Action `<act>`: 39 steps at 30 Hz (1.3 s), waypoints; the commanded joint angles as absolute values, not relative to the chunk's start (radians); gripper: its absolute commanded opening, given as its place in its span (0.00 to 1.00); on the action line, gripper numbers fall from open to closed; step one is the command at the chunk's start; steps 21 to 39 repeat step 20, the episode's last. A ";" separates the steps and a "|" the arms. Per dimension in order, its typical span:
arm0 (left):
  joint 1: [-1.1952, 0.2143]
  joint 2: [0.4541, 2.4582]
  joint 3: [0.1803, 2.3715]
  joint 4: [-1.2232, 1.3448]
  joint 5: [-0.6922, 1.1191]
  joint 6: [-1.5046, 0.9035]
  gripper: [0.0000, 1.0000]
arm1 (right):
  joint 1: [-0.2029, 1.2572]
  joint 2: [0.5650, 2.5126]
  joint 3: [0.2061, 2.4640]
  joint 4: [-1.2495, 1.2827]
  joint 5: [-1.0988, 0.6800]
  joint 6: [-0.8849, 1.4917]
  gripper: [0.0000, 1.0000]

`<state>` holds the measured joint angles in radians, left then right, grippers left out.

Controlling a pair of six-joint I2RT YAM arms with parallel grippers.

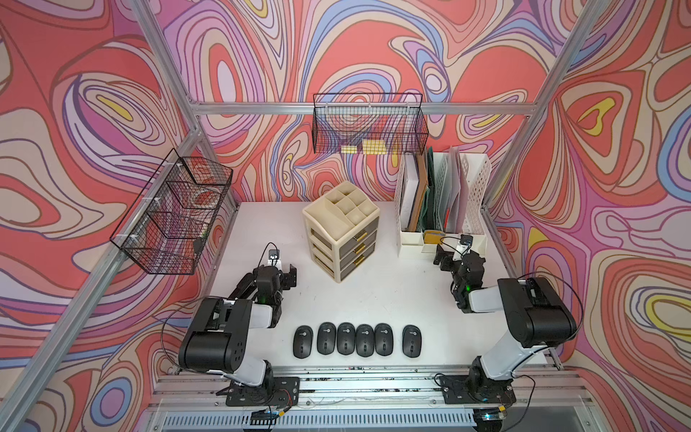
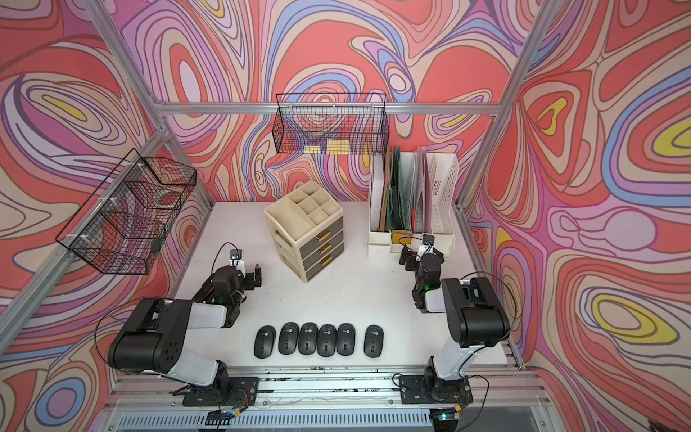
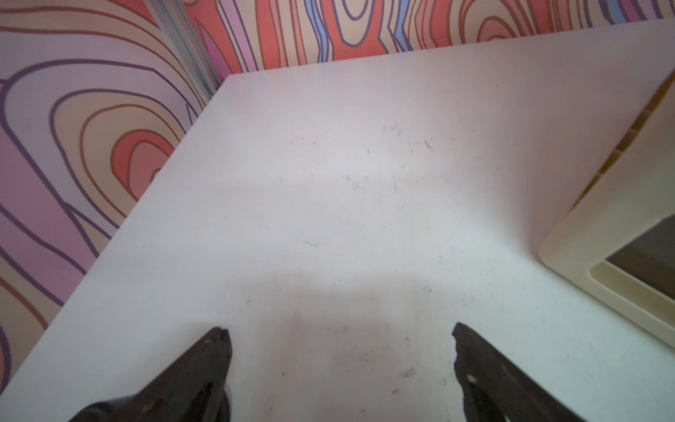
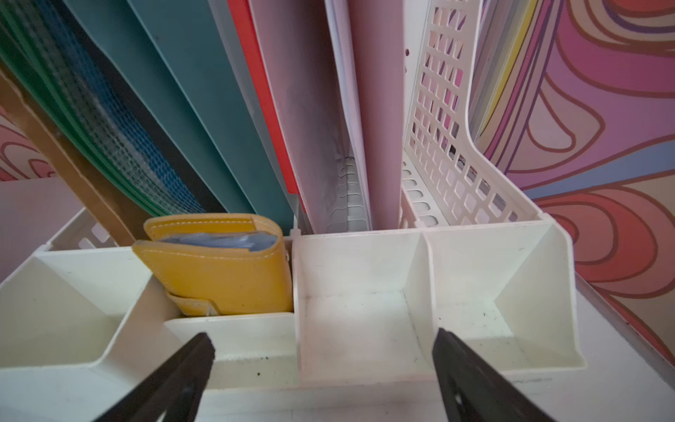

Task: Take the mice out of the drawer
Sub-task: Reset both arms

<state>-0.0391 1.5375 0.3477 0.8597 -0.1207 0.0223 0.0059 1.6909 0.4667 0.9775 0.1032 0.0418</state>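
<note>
Several black oval mice lie in a row on the white table near its front edge, seen in both top views. The cream drawer unit stands mid-table with its three grey drawers pushed in. My left gripper hovers to the left of the unit, open and empty, over bare table in the left wrist view. The unit's corner shows in that view. My right gripper is open and empty in front of the white file organiser.
The file organiser at the back right holds folders and a yellow wallet. Black wire baskets hang on the left frame and the back rail. The arm bases sit on the front rail.
</note>
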 commanded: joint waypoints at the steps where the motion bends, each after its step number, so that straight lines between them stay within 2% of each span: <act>1: -0.017 1.534 0.386 0.853 -0.076 -0.020 1.00 | 0.000 1.697 0.469 0.949 0.084 0.033 0.98; 39: -0.017 1.537 0.377 0.881 -0.075 -0.020 0.99 | 0.000 1.697 0.471 0.948 0.083 0.033 0.98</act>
